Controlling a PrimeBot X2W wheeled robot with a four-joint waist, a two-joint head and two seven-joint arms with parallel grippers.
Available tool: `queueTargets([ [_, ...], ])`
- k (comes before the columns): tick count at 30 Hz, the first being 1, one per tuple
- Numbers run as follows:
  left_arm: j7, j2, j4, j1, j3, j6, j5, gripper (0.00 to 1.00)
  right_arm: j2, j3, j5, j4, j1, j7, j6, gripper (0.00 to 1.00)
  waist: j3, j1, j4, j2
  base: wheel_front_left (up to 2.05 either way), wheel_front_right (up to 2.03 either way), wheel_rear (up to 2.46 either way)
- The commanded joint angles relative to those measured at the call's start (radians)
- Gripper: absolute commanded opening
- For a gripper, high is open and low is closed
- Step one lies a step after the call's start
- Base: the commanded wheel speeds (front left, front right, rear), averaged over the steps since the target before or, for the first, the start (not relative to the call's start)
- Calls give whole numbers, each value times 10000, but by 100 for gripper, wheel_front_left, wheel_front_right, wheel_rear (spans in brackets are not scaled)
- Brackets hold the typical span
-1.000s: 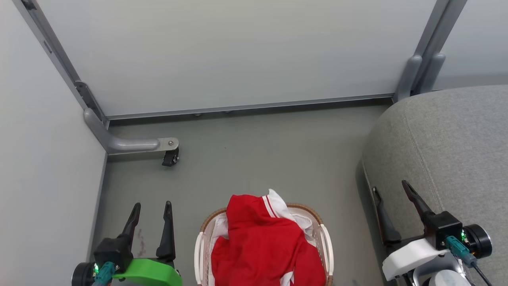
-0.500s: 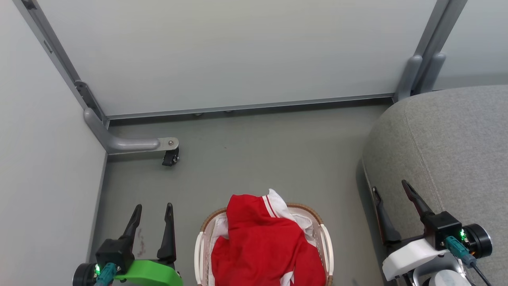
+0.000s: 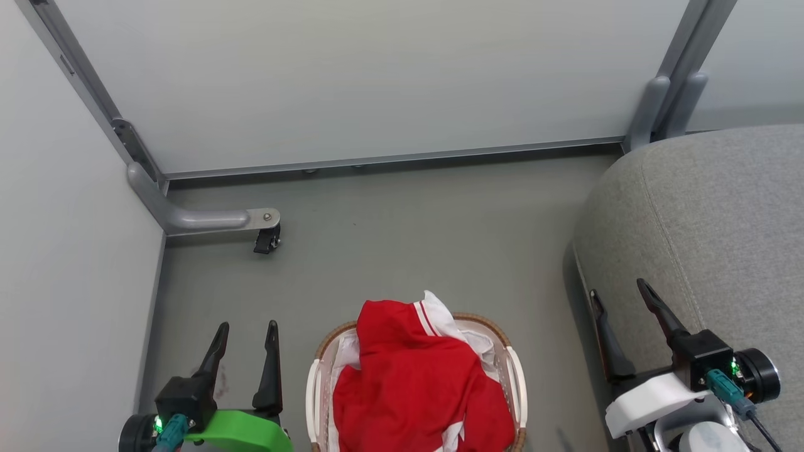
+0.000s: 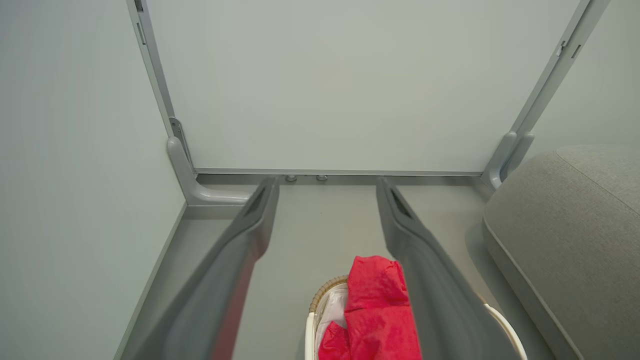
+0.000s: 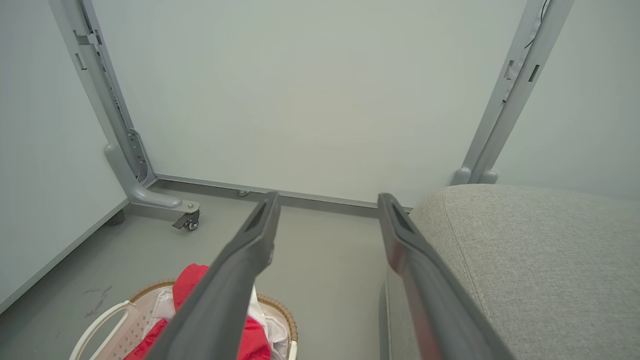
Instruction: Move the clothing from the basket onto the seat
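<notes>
Red clothing (image 3: 414, 383) with white stripe trim is heaped in the white basket (image 3: 516, 383) on the floor at the bottom centre of the head view. The clothing (image 4: 377, 310) and the basket rim (image 4: 322, 295) also show low in the left wrist view, and the clothing (image 5: 187, 285) and the basket (image 5: 112, 325) in the right wrist view. The grey seat (image 3: 716, 238) fills the right side. My left gripper (image 3: 247, 327) stands open, left of the basket, holding nothing. My right gripper (image 3: 619, 290) is open beside the seat's front edge, also holding nothing.
Pale partition panels (image 3: 364, 75) close off the back and the left side. A grey metal foot with a caster (image 3: 267, 238) juts onto the floor at the left. Grey floor (image 3: 427, 238) lies between the basket and the back panel.
The whole head view has shifted slightly, so the camera has moved. Both grippers stay open and nothing has been picked up.
</notes>
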Motion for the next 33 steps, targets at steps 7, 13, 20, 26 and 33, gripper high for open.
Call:
queueTargets([
  [7, -11, 59, 57, -684, -196, -28, 251, 100, -57, -8, -79, -237, -499, -49, -3, 100, 885, 0, -289, 0, 0, 0, 0],
  [13, -11, 59, 455, -1660, -711, -53, 532, 100, -55, -200, -129, -357, -1123, -49, -5, 100, 2049, 0, -618, 0, 0, 0, 0],
  [20, -10, 63, 1623, -2824, -1451, -79, 929, 100, -48, -300, -106, -549, -1946, -49, -5, 100, 3513, 0, -1118, 0, 0, 0, 0],
  [26, -10, 63, 2925, -3700, -1915, -108, 1409, 100, -48, -265, 74, -947, -2517, -48, -5, 100, 4663, 0, -1525, 0, 0, 0, 0],
  [33, -10, 207, 4318, -4592, -2430, -160, 1742, 100, -45, -198, 341, -1369, -3037, -49, -5, 100, 5834, 0, -1975, 0, 0, 0, 0],
])
